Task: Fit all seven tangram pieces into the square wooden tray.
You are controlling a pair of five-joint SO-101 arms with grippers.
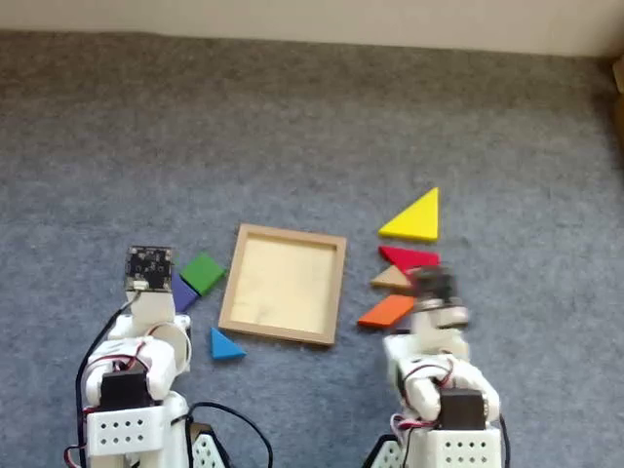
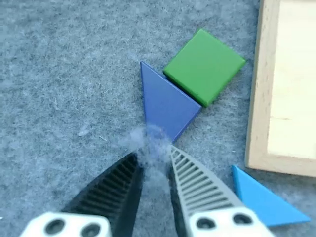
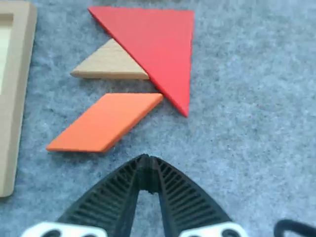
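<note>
The square wooden tray (image 1: 283, 284) lies empty mid-carpet. Left of it sit a green square (image 1: 203, 273), a dark blue triangle (image 1: 185, 293) and a light blue triangle (image 1: 226, 344). My left gripper (image 2: 154, 154) hovers just short of the dark blue triangle (image 2: 167, 105)'s near corner, narrowly open and holding nothing; the green square (image 2: 204, 66) touches that triangle's far side. Right of the tray lie a yellow triangle (image 1: 414, 219), a red triangle (image 3: 155, 47), a tan triangle (image 3: 111, 64) and an orange parallelogram (image 3: 106, 122). My right gripper (image 3: 146, 160) is shut and empty, just short of the parallelogram.
Grey carpet covers the whole surface. The tray's rim (image 2: 256, 98) runs close beside the left-hand pieces, and the light blue triangle (image 2: 264, 200) lies by its corner. The tray edge (image 3: 15, 98) sits to the left of the orange parallelogram. Open carpet stretches behind the tray.
</note>
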